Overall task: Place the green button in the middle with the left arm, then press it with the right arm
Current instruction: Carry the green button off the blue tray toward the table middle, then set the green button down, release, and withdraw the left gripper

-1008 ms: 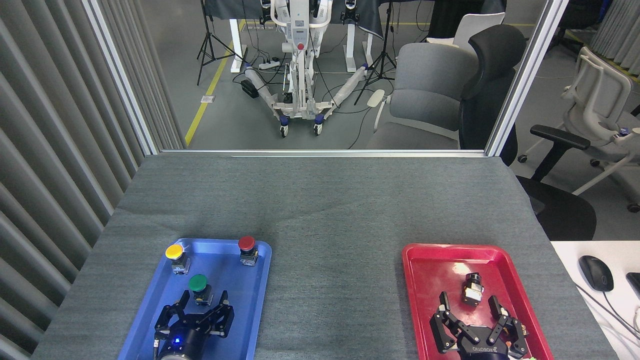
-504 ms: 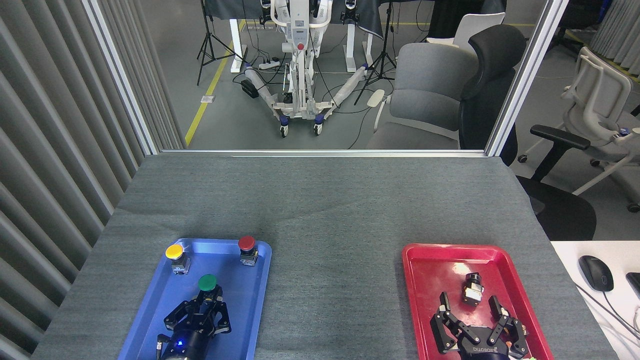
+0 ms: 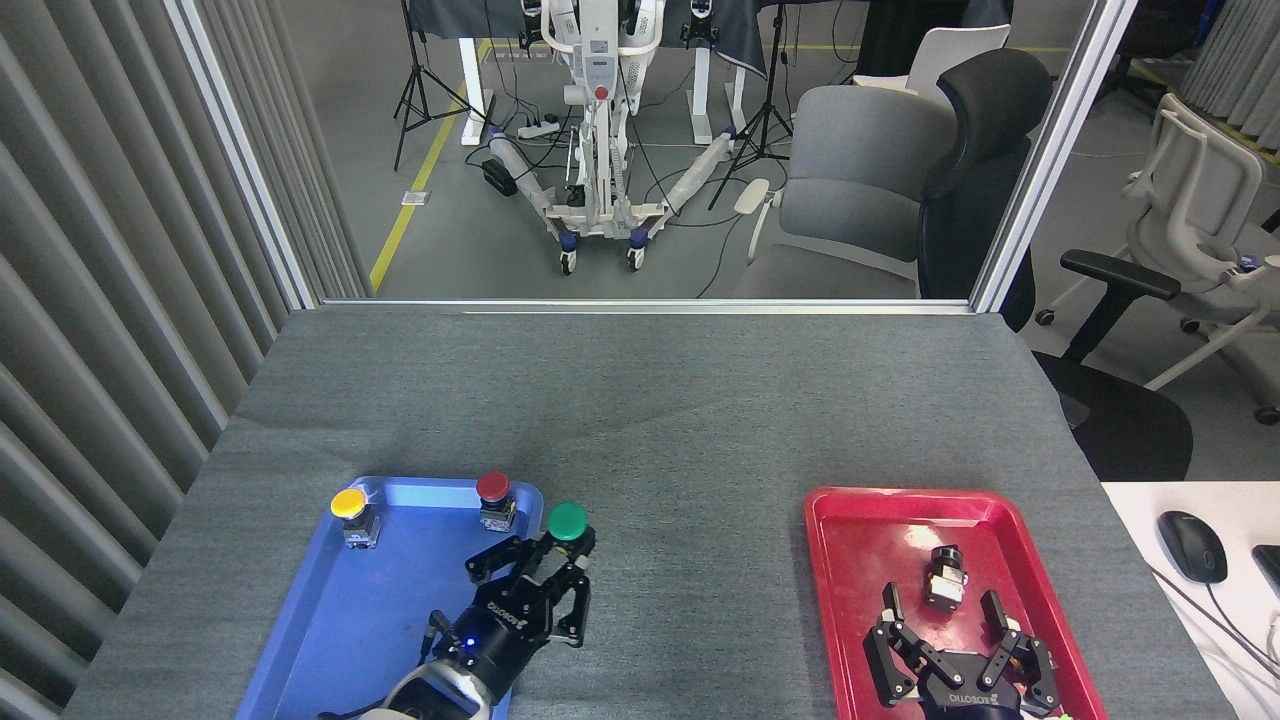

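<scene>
White "ROBOTIQ" lettering was seen on the left gripper's (image 3: 545,572) black wrist, the same word was printed on the right gripper's (image 3: 945,625) wrist, seen upside down, no other text was legible.

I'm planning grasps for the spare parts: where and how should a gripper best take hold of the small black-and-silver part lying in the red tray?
Probably across its boxy silver body, coming from above: the small part lies on its side in the red tray, its dark round end pointing away, with bare tray on both flanks. The right gripper sits open just in front of it.
</scene>
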